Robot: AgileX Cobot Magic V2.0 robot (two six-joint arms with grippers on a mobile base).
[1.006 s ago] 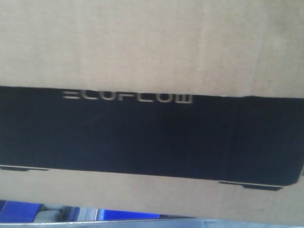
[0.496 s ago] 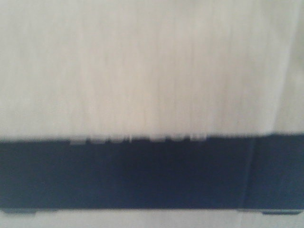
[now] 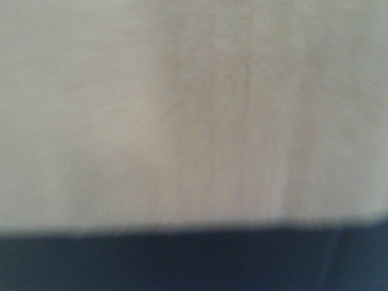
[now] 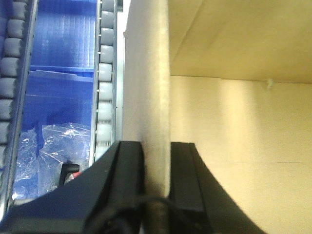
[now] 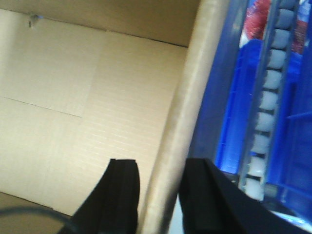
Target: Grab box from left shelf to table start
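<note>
The box [image 3: 194,115] fills the front view, blurred, its black printed panel along the bottom edge. In the left wrist view my left gripper [image 4: 156,158] is shut on the box's left wall [image 4: 146,87], one finger outside, one inside the open carton. In the right wrist view my right gripper [image 5: 160,168] pinches the box's right wall [image 5: 190,112] the same way. The left shelf's roller rail [image 4: 105,83] runs beside the box, and another roller rail shows in the right wrist view [image 5: 270,92]. The table is out of view.
Blue plastic bins [image 4: 63,53] lie between the rails, with clear plastic wrap [image 4: 58,146] in one. More blue bin [image 5: 234,97] shows in the right wrist view. A second roller rail [image 4: 14,78] runs at the far left.
The box's black panel and lettering have slid down the front view, from the middle to the bottom edge. The blue bins below it have dropped out of sight.
</note>
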